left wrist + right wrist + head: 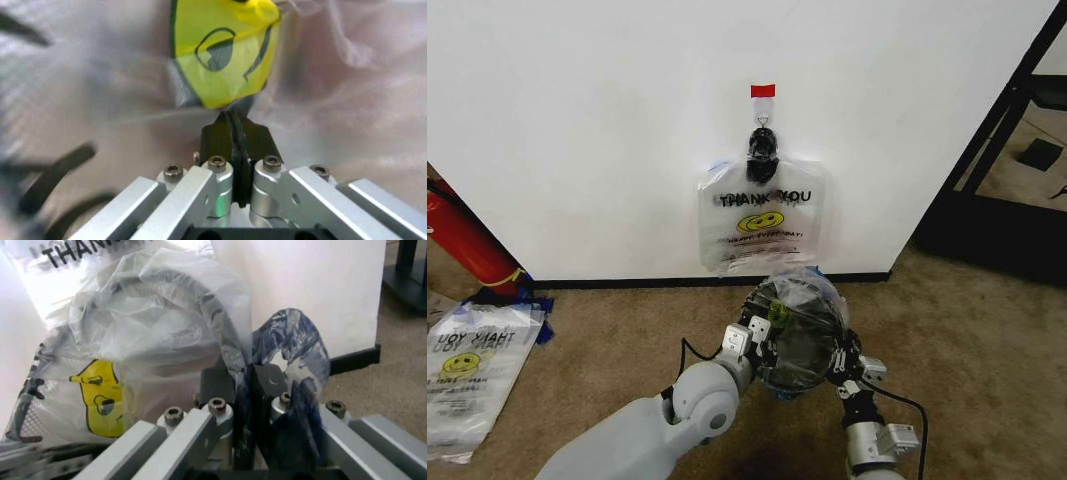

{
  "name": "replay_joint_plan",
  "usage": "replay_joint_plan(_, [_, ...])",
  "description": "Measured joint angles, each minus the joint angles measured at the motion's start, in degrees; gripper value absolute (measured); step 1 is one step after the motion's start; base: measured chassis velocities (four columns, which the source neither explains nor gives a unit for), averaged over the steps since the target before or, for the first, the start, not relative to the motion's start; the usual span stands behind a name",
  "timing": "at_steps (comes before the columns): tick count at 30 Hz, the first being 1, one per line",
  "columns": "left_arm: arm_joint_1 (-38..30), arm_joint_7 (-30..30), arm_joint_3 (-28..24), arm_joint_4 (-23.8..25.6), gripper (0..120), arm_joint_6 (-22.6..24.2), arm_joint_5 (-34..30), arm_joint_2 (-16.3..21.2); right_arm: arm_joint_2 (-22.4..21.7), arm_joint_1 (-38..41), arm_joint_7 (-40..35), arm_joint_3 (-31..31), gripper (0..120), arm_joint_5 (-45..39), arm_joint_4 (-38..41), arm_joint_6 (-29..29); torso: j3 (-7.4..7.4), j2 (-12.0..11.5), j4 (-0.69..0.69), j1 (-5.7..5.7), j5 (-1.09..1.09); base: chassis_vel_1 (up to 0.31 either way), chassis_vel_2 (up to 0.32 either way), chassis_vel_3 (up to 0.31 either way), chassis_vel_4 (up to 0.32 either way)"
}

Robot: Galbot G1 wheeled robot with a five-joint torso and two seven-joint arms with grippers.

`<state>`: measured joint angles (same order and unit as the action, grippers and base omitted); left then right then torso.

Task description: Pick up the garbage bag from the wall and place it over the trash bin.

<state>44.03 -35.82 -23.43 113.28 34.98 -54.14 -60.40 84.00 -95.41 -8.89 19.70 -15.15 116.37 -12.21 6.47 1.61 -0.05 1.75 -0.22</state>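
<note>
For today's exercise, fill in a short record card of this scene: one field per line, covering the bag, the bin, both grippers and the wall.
bag: thin see-through plastic garbage bag with yellow smiley, draped over the bin
bin: small round black trash bin, on the carpet before the wall
left gripper: shut, pressing the bag down inside the bin
right gripper: shut on the bag's bluish edge at the right rim
wall: plain white wall; another same-print bag hangs from a black clip

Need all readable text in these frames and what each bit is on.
"THANK YOU": black print on the bag hanging on the wall, above a yellow smiley; the small lines under the smiley are too small to read.
"THAN...": top corner of the right wrist view, same hanging bag, cut off by the frame.
Bag on the carpet: black print, "THANK YOU" mirrored.
Garbage bag over the trash bin: smiley, no legible words.
</note>
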Motion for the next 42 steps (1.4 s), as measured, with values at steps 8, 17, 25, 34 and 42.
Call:
replay_joint_plan(8, [-3.6,0.7,-1.3,-5.6,0,-0.6,0.5,-2.1,-0.2,0.8,0.0,0.0,1,-0.5,0.0,0.5,0.00,0.0,0.01,0.00,0.00,0.000,0.000,0.000,0.000])
replay_joint_plan(17, [-5.2,0.5,-3.4,-7.1,0,-0.5,0.0,-5.2,-0.2,1.1,0.0,-0.2,1,-0.6,-0.7,0.5,0.00,0.0,0.01,0.00,0.00,0.000,0.000,0.000,0.000])
replay_joint_plan(25, [-7.2,0.3,-5.1,-10.4,0,-0.4,-0.6,-7.3,-0.4,1.3,0.0,-0.2,1,-0.8,-0.8,0.5,0.00,0.0,0.01,0.00,0.00,0.000,0.000,0.000,0.000])
replay_joint_plan(34, [-9.3,-0.1,-6.5,-15.0,0,-0.3,-1.4,-10.0,-0.5,1.3,-0.1,-0.7,1,-1.2,-0.6,0.6,0.00,0.0,0.00,0.00,0.00,0.000,0.000,0.000,0.000])
replay_joint_plan(42, [-10.1,-0.2,-6.8,-17.4,0,-0.7,-2.3,-11.2,-0.8,1.4,-0.3,-0.7,1,-2.7,-0.2,1.1,0.00,0.0,0.01,0.00,0.00,0.000,0.000,0.000,0.000])
